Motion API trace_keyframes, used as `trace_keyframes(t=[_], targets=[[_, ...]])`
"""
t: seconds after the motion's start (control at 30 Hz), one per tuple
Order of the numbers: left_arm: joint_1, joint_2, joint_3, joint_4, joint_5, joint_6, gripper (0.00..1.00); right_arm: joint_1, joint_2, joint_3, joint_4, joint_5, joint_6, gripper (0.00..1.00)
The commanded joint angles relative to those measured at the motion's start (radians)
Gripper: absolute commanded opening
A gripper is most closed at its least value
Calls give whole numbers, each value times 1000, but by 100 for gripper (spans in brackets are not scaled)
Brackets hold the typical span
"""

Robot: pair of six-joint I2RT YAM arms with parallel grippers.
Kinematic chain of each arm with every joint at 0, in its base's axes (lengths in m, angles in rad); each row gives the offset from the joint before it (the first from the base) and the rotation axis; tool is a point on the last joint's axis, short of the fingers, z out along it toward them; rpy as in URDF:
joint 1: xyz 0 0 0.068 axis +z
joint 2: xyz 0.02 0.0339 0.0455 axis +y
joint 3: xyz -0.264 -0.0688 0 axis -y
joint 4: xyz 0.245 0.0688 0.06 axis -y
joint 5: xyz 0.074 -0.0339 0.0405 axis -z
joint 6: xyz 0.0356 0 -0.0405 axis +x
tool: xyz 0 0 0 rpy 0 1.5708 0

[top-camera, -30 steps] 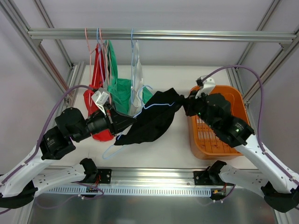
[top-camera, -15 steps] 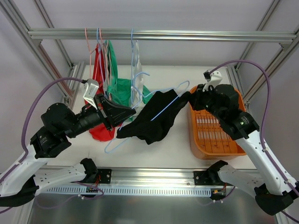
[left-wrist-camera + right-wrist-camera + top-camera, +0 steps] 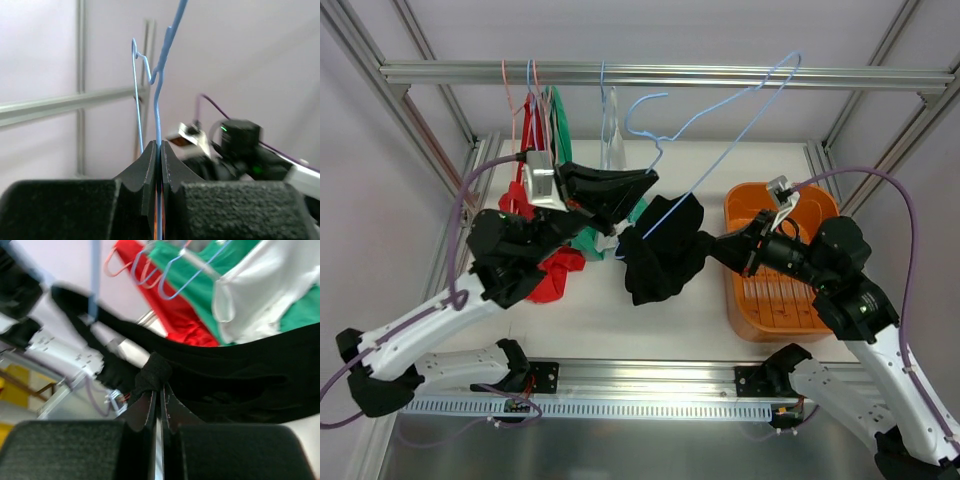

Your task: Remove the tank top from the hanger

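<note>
Blue hanger [image 3: 158,120] lifted higher, left pincer [image 3: 160,150] clamping it; right pincer [image 3: 159,396] clamping tank top [image 3: 660,262].

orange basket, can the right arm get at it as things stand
Probably yes: the orange basket sits just beside the right gripper, nothing between. But that gripper is shut on the black tank top, which hangs on the blue hanger pinched by the left gripper.

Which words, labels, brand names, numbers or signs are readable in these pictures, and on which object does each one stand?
No text can be read in any view.
White arm part, right wrist view: small dark marks, too blurred to read.
Black tank top, blue hanger, orange basket: no print or label shows.
</note>
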Motion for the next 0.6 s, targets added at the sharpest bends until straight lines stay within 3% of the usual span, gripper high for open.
trace_keyframes(t=[0.0, 0.17, 0.23, 0.37, 0.47, 0.57], targets=[[-14, 87, 38, 387, -62, 154, 0, 1, -41, -59, 70, -167, 59, 0], [-14, 242, -14, 764, -58, 231, 0, 45, -67, -137, 59, -167, 60, 0], [-14, 262, -39, 813, -53, 231, 0, 86, -61, -163, 55, -132, 39, 0], [-14, 226, -77, 744, -48, 265, 0, 154, -21, -157, -77, 73, -47, 0], [-14, 187, -129, 764, -74, 309, 0, 196, 16, -177, -88, 142, -67, 0], [-14, 106, -177, 658, -102, 299, 0, 228, 39, -200, -88, 228, -62, 0]])
